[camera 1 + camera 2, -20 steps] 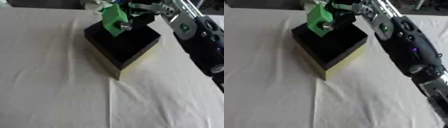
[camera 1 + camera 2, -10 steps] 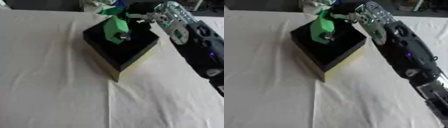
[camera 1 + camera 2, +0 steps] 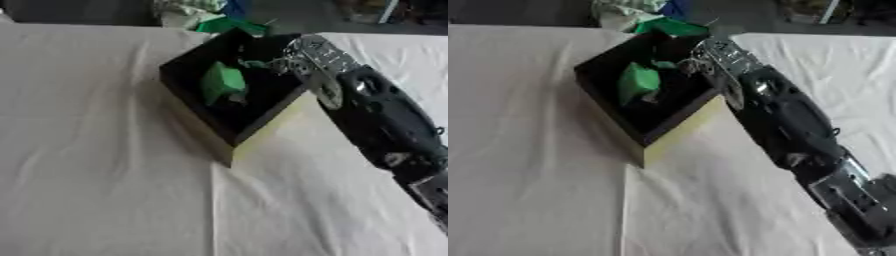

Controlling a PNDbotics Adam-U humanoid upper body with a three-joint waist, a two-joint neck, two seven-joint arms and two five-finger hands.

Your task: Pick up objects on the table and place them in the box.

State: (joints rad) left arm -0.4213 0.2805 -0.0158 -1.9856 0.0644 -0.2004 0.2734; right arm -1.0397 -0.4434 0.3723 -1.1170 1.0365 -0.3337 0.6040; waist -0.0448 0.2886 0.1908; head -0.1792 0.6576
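Note:
A black box with yellow outer walls stands on the white cloth, turned corner-on to me. A green object lies inside it, a little left of the middle. My right arm comes in from the lower right, and its right hand hangs over the box's right rim. The fingers are spread and point into the box, one fingertip right at the green object. A small green bit shows near the fingertips; what it is I cannot make out. My left hand shows in neither view.
The white tablecloth has a fold line running from the box's near corner toward me. Past the far edge lie green, blue and pale things. My black forearm crosses the cloth to the right of the box.
The green object has gone from above the box, held in my right hand, down into the box. The hand has let go of it and is now lower than before.

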